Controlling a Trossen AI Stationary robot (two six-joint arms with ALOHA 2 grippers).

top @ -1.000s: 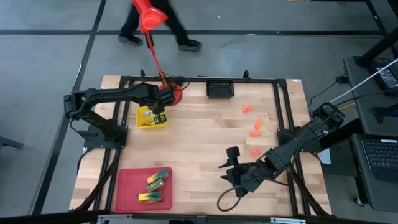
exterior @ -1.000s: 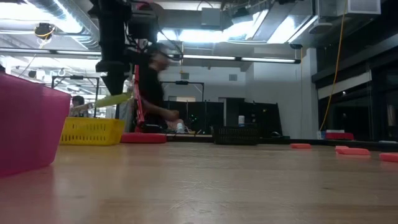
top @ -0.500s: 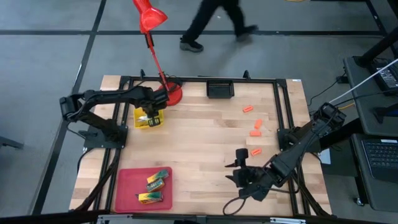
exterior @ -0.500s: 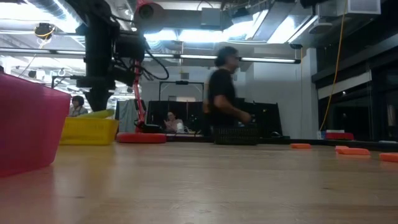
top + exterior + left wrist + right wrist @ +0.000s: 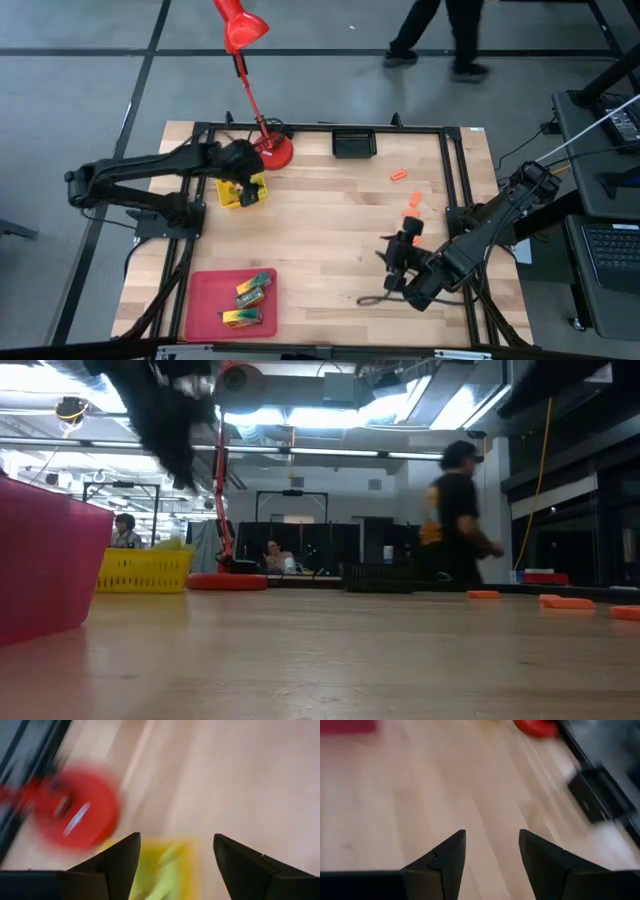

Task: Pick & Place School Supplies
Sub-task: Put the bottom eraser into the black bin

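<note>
Yellow-green tool [image 5: 167, 870] lies down in the yellow tray [image 5: 241, 193], pale handle showing between the left gripper [image 5: 243, 186] fingers, which stand spread and empty right above it. That reads as a drop just made. Three green-and-yellow boxes [image 5: 250, 296] sit in the red tray [image 5: 205, 300] at the near left of the counter [image 5: 320, 220]. Orange pieces [image 5: 398, 175] lie scattered at the right, one [image 5: 410, 212] just beyond the right gripper [image 5: 401, 252], fingers parted, nothing held. Next move, likely: right gripper goes for that nearest stubby piece — flat, low, needs a square approach. Red lamp base [image 5: 274, 150] sits just beside the yellow tray.
</note>
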